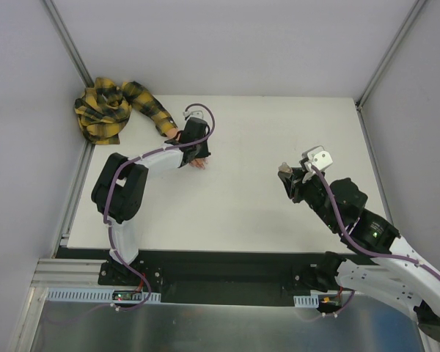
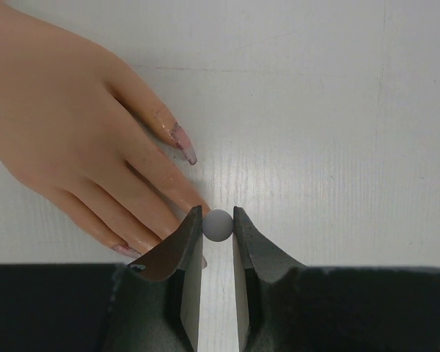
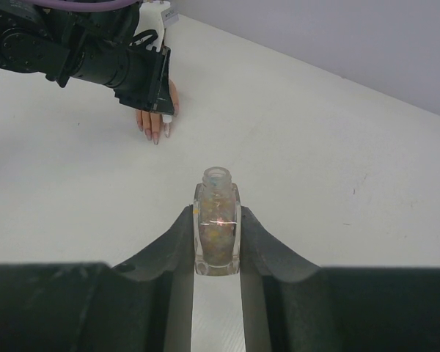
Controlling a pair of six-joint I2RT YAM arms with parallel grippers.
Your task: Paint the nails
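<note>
The peach mannequin hand (image 2: pixel 66 125) lies flat on the white table, its yellow-and-black plaid sleeve (image 1: pixel 150 106) running to the back left. One long pinkish nail (image 2: pixel 183 143) shows plainly and another (image 2: pixel 125 251) sits beside my left finger. My left gripper (image 2: pixel 218 218) hovers over the fingertips, shut on a small grey round-topped brush cap (image 2: pixel 218 226); the brush below it is hidden. My right gripper (image 3: pixel 218 214) is shut on an open glittery nail-polish bottle (image 3: pixel 218 224), held upright at the right of the table (image 1: pixel 286 174). The hand also shows in the right wrist view (image 3: pixel 155 126).
The sleeve ends in a bunched plaid cloth (image 1: pixel 103 110) at the table's back-left corner. Grey walls with metal frame rails (image 1: pixel 70 44) close in the table at the back and sides. The white table (image 1: pixel 264 139) lies between the two arms.
</note>
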